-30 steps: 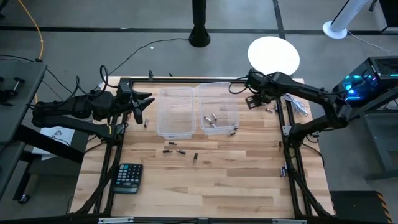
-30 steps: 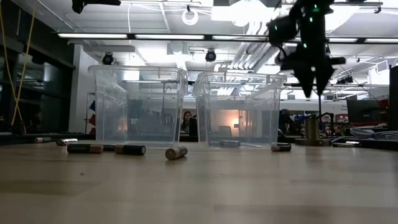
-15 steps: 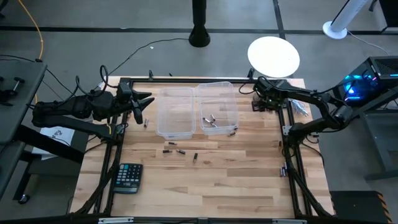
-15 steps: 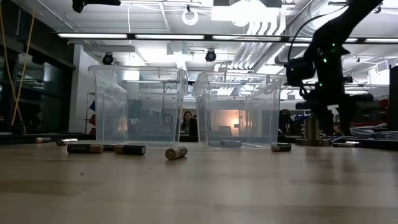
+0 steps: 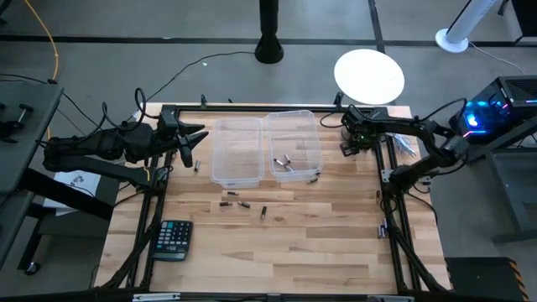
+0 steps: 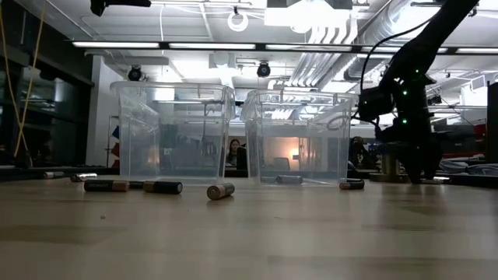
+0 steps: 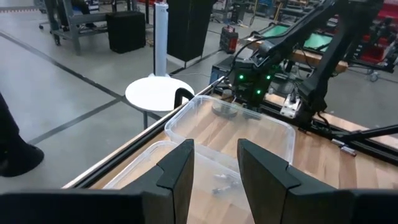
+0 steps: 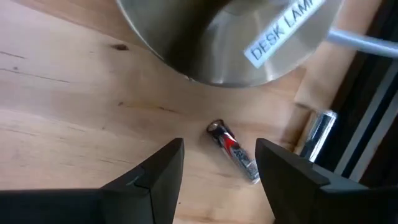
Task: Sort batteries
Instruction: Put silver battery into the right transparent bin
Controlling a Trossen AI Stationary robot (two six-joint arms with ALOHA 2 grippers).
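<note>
Several small batteries lie on their sides on the wooden table: four dark ones [image 5: 243,205] in front of the clear bins, also in the low view [image 6: 220,190]. Silvery ones [image 5: 285,164] lie inside the right bin [image 5: 312,126]. My right gripper [image 5: 349,144] is low over the table's far right corner, open. Its fingers stand on either side of a silver-and-red battery [image 8: 233,153] without touching it [image 8: 219,171]. A second silvery battery [image 8: 317,134] lies beside it. My left gripper [image 5: 191,139] waits open, left of the left bin [image 5: 220,138].
A round silver desk-lamp base [image 8: 230,37] stands just beyond the right gripper, and the table's black frame rail [image 5: 388,172] runs close by. A black calculator [image 5: 173,239] lies near the table's near left. Another battery [image 5: 315,178] rests against the right bin's front.
My right gripper has moved from beside the right bin toward the table's right edge. It has come down from high above the table to table level next to the lamp base. The left arm and the batteries have kept still.
</note>
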